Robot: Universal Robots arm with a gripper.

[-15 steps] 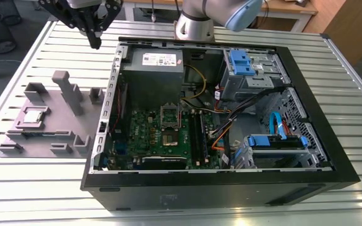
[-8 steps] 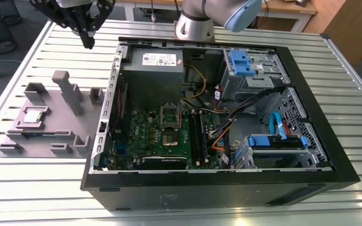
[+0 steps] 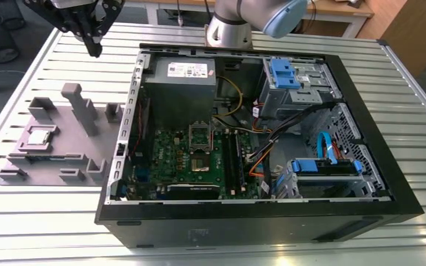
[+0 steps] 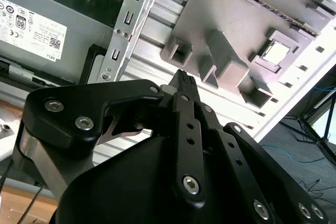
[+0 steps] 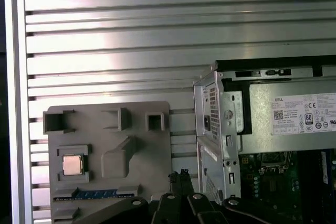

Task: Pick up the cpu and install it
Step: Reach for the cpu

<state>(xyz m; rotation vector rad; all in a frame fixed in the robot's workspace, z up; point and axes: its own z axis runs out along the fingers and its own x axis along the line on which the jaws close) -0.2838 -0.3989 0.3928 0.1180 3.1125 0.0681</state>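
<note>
Evidently the pick-up step is only getting under way: the tool (image 3: 93, 50) is hanging in the upper left of the exterior view, above the table (image 3: 35, 221), with its fingers pressed together and gripping nothing. The cpu (image 3: 40, 137) is lying flat, silvery top up, in a square pocket of the grey fixture plate (image 3: 72, 145) at the middle left of that view, well apart from the tool. Both wrist views are also catching the cpu (image 4: 275, 51) (image 5: 72, 164) seated in its pocket. As I judge it, taking the chip is calling for parted fingers and a square descent, since the raised pocket rim is hugging its edges. The tall fixture posts (image 3: 80, 108) are standing just beside the pocket and are crowding any slanted approach. At the centre of the exterior view the open computer case (image 3: 257, 219) is waiting, its socket (image 3: 200, 162) lying bare with the hinged frame (image 3: 200, 133) tipped up. The power-supply box (image 3: 179, 83) and loose cables (image 3: 272, 138) are hemming that spot in.
</note>
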